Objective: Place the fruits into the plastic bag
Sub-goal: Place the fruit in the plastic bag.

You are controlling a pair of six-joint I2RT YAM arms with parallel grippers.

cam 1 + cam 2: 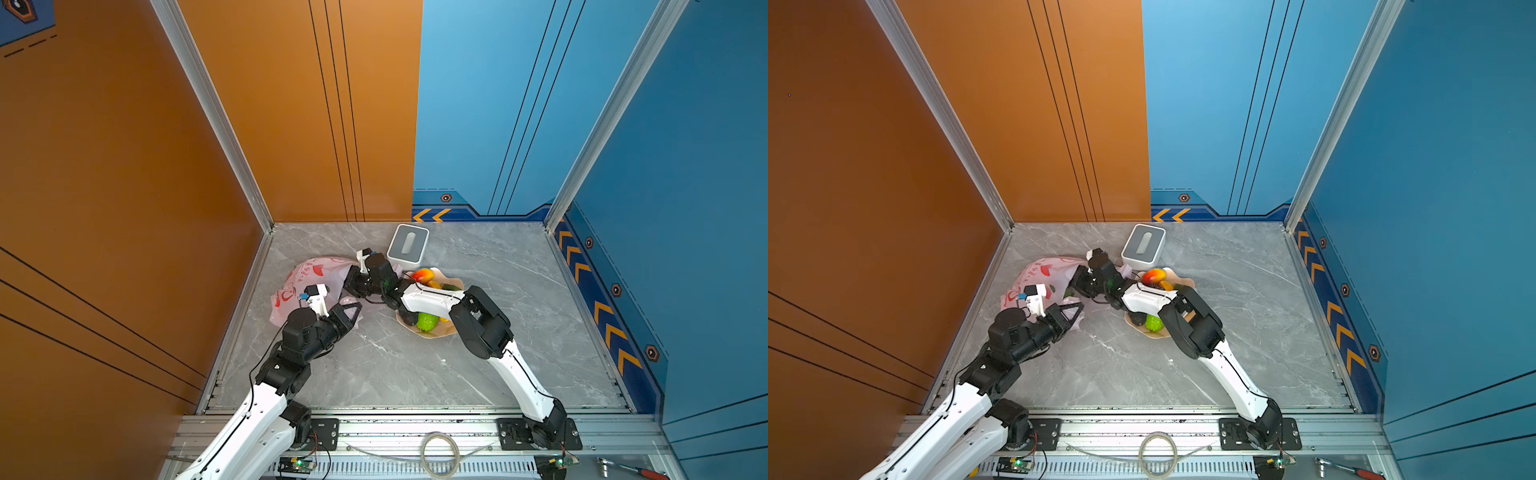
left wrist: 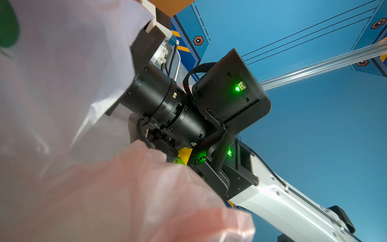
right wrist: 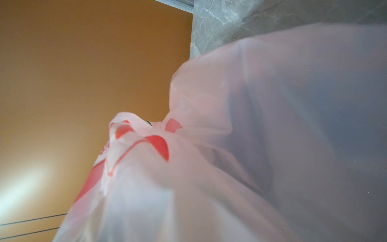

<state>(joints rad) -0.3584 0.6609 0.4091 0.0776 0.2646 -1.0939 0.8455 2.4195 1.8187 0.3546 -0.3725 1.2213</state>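
Observation:
The pink plastic bag [image 1: 309, 278] [image 1: 1038, 276] lies crumpled at the left of the table. My left gripper [image 1: 356, 307] [image 1: 1079, 306] is shut on the bag's near edge. My right gripper [image 1: 351, 281] [image 1: 1076, 281] reaches into the bag's mouth; bag film hides its jaws in both wrist views. The bag [image 2: 62, 104] [image 3: 251, 125] covers a large part of those views. On the peach plate [image 1: 446, 330] lie a red-orange mango [image 1: 423, 274], a yellow fruit [image 1: 434, 284], a lime-green fruit [image 1: 428, 322] and a blackish avocado [image 1: 409, 318], partly under my right forearm.
A white-and-grey box [image 1: 407, 245] stands just behind the plate and my right wrist. The orange wall [image 1: 124, 208] runs close along the bag's left side. My right forearm [image 1: 432, 299] crosses over the plate.

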